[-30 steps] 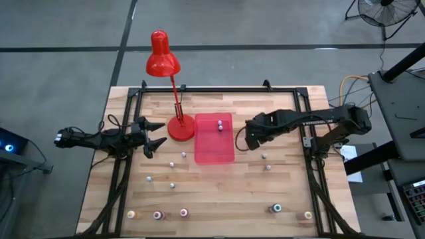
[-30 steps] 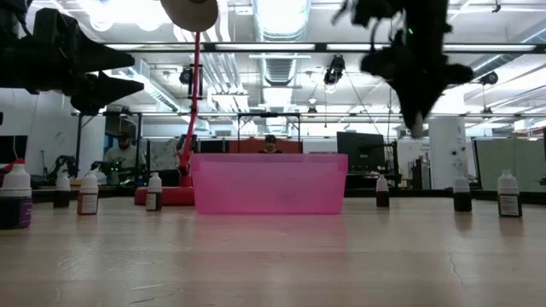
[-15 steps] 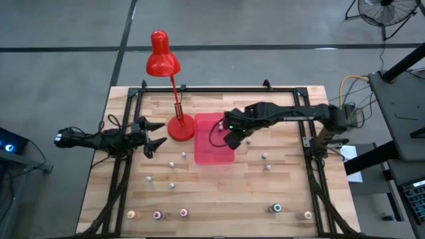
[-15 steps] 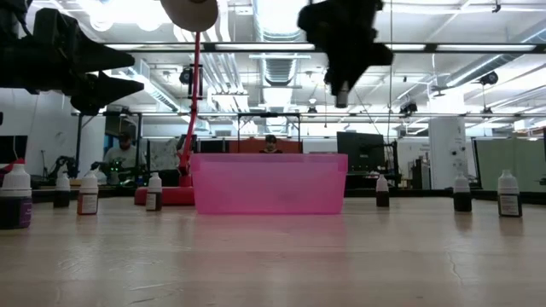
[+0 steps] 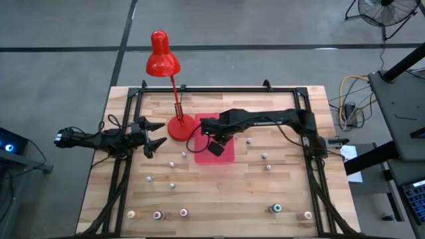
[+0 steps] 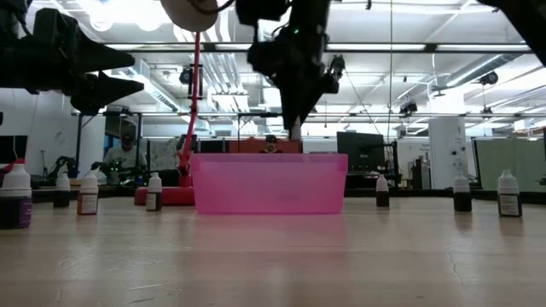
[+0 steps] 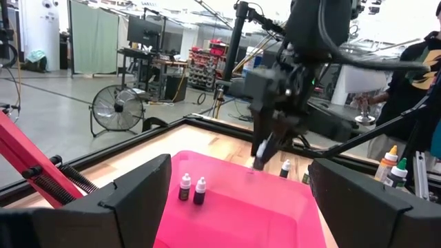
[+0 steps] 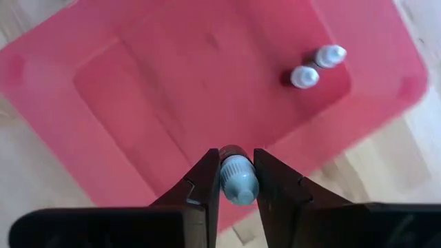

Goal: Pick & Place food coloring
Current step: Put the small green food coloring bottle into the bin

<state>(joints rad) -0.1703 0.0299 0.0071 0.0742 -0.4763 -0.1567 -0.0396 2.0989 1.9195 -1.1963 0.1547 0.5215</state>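
My right gripper [image 8: 238, 162] hangs over the translucent pink tray [image 8: 172, 89], shut on one tiny food coloring bottle [image 8: 238, 180] with a pale cap. In the high view this gripper [image 5: 214, 147] is above the tray [image 5: 227, 157], and in the low view [image 6: 294, 126] it is well above the rim [image 6: 269, 159]. Two white-capped bottles [image 8: 304, 76] [image 8: 329, 55] stand on the tray floor. My left gripper [image 5: 157, 133] waits open, left of the red lamp's base [image 5: 178, 128]. My right gripper pinches the bottle between its two fingers [image 8: 204, 180], which sit on either side of its pale cap [image 8: 240, 186]. The fingers come from above, pointing down. The bottle is lifted clear, upright, above the tray floor.
Several loose bottles stand on the wooden table: left of the tray [image 5: 171, 164], right of it [image 5: 264, 157] [image 5: 249, 141], and along the near edge [image 5: 157, 214] [image 5: 275, 208]. The red lamp [image 5: 161, 58] rises beside the tray's left side. People show in the room beyond.
My right arm has swung toward the table's left, from beside the tray's right edge to over the tray, carrying the bottle with it. The gripper has kept about the same height.
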